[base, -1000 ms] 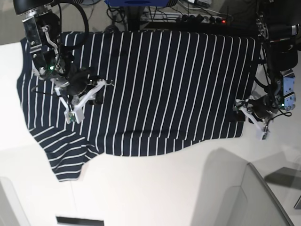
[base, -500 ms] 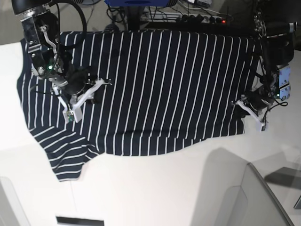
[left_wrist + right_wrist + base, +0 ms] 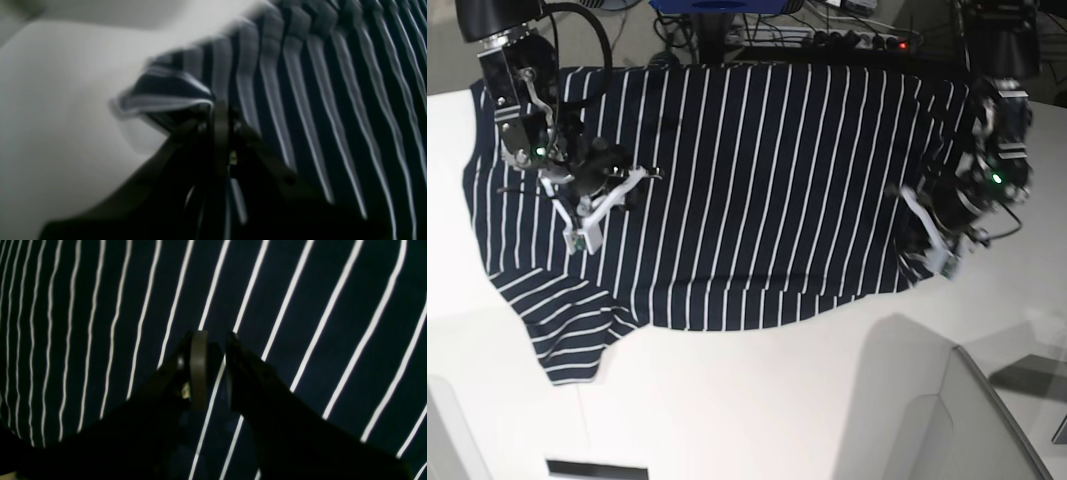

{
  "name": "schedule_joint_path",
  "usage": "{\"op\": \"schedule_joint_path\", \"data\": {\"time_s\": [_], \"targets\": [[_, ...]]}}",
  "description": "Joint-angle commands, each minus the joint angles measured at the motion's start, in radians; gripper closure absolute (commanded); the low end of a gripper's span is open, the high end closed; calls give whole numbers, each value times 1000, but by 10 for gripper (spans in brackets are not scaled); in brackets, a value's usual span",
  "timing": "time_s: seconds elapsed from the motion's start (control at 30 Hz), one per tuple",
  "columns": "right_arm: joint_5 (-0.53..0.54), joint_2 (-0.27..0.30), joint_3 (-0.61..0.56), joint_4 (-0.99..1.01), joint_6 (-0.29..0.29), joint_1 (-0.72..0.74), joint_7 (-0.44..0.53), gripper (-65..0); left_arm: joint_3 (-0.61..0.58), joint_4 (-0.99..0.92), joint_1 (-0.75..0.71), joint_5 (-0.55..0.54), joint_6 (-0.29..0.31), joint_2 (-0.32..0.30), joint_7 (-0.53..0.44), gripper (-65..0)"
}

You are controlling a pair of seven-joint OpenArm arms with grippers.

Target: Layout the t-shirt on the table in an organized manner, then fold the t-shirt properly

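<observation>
**Left gripper** [image 3: 222, 110]: jaws closed tight on a lifted hem corner of the t-shirt [image 3: 757, 180]; the pinched cloth folds over above the fingertips and shows motion blur. In the base view this gripper [image 3: 924, 240] sits at the shirt's right edge.

**Right gripper** [image 3: 213, 340]: jaws nearly together with a slim gap; tips low over the striped cloth. No fabric is caught between them. In the base view it [image 3: 602, 200] stands over the shirt's left part, near the sleeve.

**T-shirt**: dark navy with thin white stripes, spread mostly flat across the far half of the table [image 3: 757, 400]; one sleeve splays toward the near left. The right hem is drawn inward and rumpled by the left grip.

**Handling (judged)**: light, limp, no stiffness; it will drape and trail rather than hold shape, and slide easily on the smooth top. Best taken at hems, corners or shoulder seams, pinching both layers; mid-panel pinches would likely bunch it.

**Surface**: matte white tabletop, smooth, with bare room on the near side for folding.

**Room**: cables [image 3: 777, 35] and a power strip [image 3: 862, 42] lie beyond the far edge.
</observation>
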State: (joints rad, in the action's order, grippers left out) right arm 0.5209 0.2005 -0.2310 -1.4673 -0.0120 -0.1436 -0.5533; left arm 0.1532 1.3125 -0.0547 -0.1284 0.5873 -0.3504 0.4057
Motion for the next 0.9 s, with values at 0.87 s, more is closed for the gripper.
{"op": "schedule_joint_path", "data": {"time_s": [0.87], "targets": [[6,-39,3,169,-4,77,17,-96,61,293,-169,286,-2,77,52,0]]}}
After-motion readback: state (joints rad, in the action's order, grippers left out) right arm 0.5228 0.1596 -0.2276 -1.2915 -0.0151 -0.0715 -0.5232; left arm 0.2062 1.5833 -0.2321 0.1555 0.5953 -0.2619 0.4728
